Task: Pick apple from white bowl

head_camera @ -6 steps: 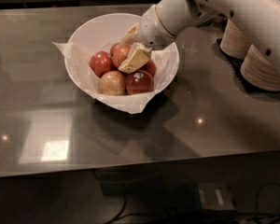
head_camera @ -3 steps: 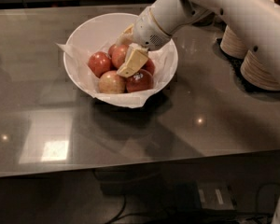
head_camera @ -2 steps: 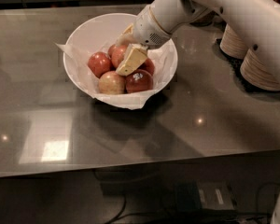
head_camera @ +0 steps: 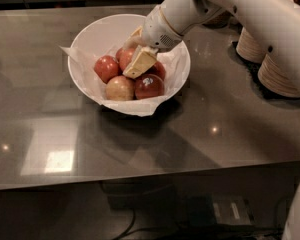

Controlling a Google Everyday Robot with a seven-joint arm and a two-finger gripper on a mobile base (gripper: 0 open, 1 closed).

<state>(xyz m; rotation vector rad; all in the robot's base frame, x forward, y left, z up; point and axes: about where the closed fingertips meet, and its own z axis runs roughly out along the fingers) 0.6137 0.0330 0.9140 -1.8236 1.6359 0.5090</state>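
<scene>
Gripper [head_camera: 138, 50] is down inside the white bowl [head_camera: 90, 30], upper middle of the frame, and I'm looking at it from above and in front. My arm [head_camera: 250, 14] comes in from the upper right corner, white and bulky, and it blocks the far right part of the bowl's rim. Whether the gripper is open or clamped on anything, I cannot tell from this angle, so I won't call it.

The apple [head_camera: 125, 59] I'm after sits in the middle of the pile, mostly red, right against the gripper's tan tip and partly hidden behind it. Left of it, another red apple [head_camera: 106, 68] lies touching the group. In front, toward the lower edge of the bowl, a pale yellowish apple [head_camera: 119, 88] and a dark glossy red apple [head_camera: 149, 86] sit side by side and touching, the dark one with a bright glint on top. One more red apple [head_camera: 158, 70] peeks out just right of the gripper.

Crumpled white paper [head_camera: 140, 106] lines the bowl and spills over the near rim and out at the left side. The bowl rests on a dark grey countertop [head_camera: 215, 129] with light reflections across it. At the right edge of the frame, two stacks of beige paper bowls [head_camera: 275, 76] stand on the counter, well apart from the white bowl and partly behind my arm.
</scene>
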